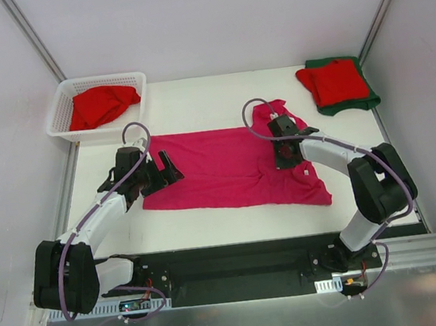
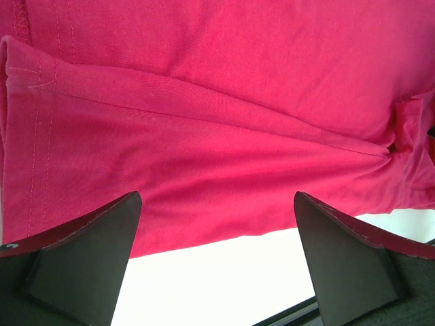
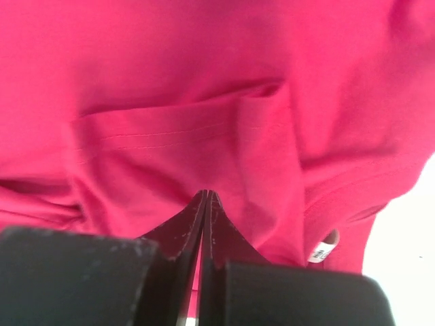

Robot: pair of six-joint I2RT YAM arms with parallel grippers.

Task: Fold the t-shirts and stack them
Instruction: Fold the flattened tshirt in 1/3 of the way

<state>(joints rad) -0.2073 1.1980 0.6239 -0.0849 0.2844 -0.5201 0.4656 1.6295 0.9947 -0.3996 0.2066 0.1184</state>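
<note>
A magenta-pink t-shirt [image 1: 223, 170] lies spread across the middle of the table. My left gripper [image 1: 166, 174] stands open at its left edge, and in the left wrist view the left gripper [image 2: 217, 195] has nothing between its fingers [image 2: 102, 258], hovering over the shirt's near hem [image 2: 204, 170]. My right gripper [image 1: 285, 156] is shut over the shirt's right part, near a sleeve. In the right wrist view the right gripper [image 3: 206, 193] touches rumpled cloth [image 3: 177, 136] with its closed tips; whether a fold is pinched does not show. A red t-shirt [image 1: 334, 79] lies folded on a dark green one [image 1: 372, 99] at the back right.
A white lattice basket [image 1: 62, 119] at the back left holds a crumpled red t-shirt [image 1: 102, 104]. Grey walls close in both sides. A black rail [image 1: 239, 261] runs along the near table edge between the arm bases. A white label [image 3: 319, 252] shows at the shirt's edge.
</note>
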